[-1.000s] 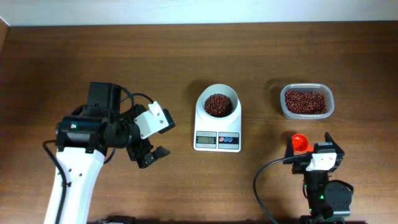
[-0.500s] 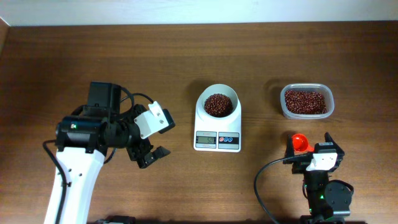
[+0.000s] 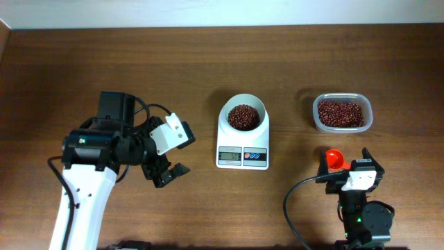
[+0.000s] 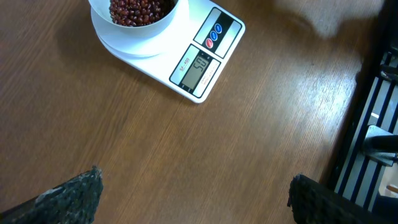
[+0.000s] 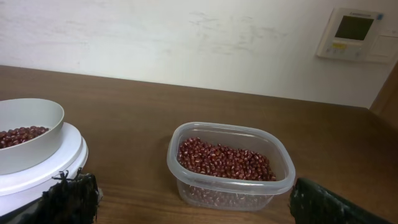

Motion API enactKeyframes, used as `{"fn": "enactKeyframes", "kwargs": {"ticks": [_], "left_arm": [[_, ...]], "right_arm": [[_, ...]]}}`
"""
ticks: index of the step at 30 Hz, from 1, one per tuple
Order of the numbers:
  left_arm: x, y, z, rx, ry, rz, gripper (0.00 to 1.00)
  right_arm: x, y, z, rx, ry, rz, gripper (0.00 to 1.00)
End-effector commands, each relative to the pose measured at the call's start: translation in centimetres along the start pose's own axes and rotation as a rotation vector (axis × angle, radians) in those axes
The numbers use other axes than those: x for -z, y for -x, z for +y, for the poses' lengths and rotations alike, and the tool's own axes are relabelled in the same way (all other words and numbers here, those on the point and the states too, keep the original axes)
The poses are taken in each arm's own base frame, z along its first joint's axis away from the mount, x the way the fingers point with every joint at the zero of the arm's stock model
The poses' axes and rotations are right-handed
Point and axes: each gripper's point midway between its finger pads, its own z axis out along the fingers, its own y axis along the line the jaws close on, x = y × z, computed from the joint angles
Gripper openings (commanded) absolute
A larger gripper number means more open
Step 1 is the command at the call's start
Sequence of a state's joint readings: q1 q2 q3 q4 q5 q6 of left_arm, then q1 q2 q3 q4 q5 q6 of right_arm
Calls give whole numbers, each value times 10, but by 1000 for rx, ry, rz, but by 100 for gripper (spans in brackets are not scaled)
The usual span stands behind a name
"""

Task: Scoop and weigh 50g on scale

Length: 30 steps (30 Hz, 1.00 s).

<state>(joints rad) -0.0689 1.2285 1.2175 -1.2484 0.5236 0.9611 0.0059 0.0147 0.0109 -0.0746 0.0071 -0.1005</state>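
Note:
The white scale (image 3: 243, 142) stands mid-table, and its round bowl (image 3: 242, 116) holds red beans. In the left wrist view the scale (image 4: 202, 59) and its bowl (image 4: 134, 22) lie ahead at upper left; I cannot read the display digits for certain. My left gripper (image 3: 173, 154) hangs left of the scale, open (image 4: 194, 176) over bare wood. A red scoop (image 3: 334, 158) lies on the table between the fingers of my right gripper (image 3: 345, 161). It is hidden in the right wrist view, where that gripper (image 5: 193, 180) is open and empty.
A clear plastic tub (image 3: 341, 113) of red beans stands at the right, ahead of the right gripper (image 5: 230, 165). A black cable (image 3: 291, 205) loops by the right arm's base. A wall panel (image 5: 351, 31) hangs behind the table.

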Motion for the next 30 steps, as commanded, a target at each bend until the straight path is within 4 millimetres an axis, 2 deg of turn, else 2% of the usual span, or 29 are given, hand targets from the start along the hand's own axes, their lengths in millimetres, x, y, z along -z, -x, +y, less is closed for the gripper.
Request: {"fn": "enactKeyframes", "kwargs": {"ticks": [1,16,19,23,26,27,30], "left_arm": [[4,3,2,4,11,-10,99],[4,3,2,3,10,-11,99],[4,8,-1,1,-5,-36,99],[5,2,-10,25,-36,-15,99],[17,1,-23,18,-25,-21,99],[24,1,-29,11,-4,-31,99],[55,2,-37,137,159,-80,99]], "right_arm": [[0,-2,0,-12,4,0,99],[0,-2,0,-12,4,0,99],[0,-2,0,-12,4,0,99],[0,-2,0,-11,4,0,99],[0,-2,0,-12,4,0,99],[0,-2,0,-12,4,0,99],[0,-2,0,-12,4,0,99]]}}
